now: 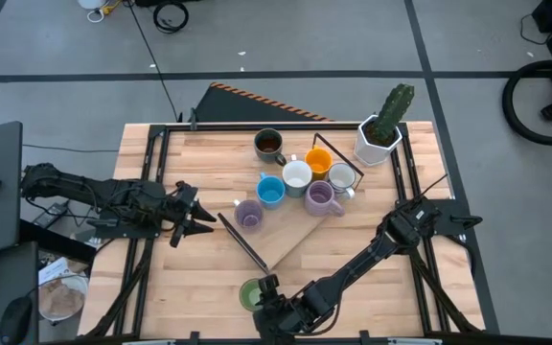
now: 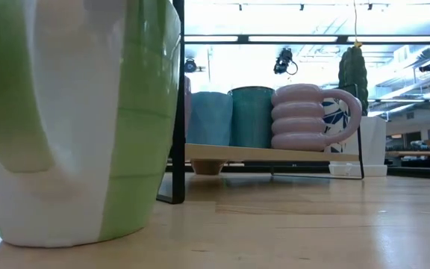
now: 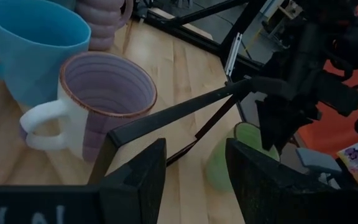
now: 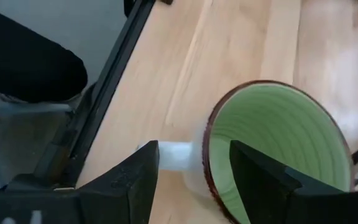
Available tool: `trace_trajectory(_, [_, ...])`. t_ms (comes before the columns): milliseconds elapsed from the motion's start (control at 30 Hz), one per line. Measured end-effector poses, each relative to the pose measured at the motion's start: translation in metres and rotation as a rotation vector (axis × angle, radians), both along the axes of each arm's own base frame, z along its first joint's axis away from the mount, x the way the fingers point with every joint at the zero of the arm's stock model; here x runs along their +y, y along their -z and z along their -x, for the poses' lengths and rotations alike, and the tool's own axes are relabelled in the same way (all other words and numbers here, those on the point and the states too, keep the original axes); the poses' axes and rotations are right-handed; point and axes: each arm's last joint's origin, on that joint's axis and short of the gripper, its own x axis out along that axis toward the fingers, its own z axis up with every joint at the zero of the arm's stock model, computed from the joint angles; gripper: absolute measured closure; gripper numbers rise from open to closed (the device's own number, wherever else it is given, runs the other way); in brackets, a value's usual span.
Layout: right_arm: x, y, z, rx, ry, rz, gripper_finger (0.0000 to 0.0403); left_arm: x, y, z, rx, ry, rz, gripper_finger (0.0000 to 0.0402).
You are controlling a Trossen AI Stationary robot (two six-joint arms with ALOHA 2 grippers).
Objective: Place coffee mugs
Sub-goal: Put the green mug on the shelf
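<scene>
Right gripper (image 4: 191,171) fingers spread astride green mug (image 4: 272,149) rim (nothing pinched yet); off-centre closing could tip it; left gripper (image 1: 202,218) parted, empty.

green mug (image 1: 249,293) w/ white handle | blue mug (image 1: 270,191) | orange mug (image 1: 318,161)

pale planked wooden table (image 1: 353,240), matt; glossy glazed green ceramic mug (image 4: 272,149); ribbed glossy purple ceramic mug (image 2: 301,118); matt black metal frame (image 1: 247,244).
</scene>
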Motion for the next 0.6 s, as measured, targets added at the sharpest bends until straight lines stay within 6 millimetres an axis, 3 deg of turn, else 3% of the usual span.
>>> trace_trajectory(300, [-0.01,0.007,0.003,0.119,0.002,-0.007,0.0215,0.0,0.0,0.0,0.004,0.0,-0.001,0.023])
trace_trajectory(600, [-0.019,-0.004,-0.004,0.105,0.018,-0.024,0.0225,0.0,0.0,0.0,0.004,0.0,-0.001,0.023])
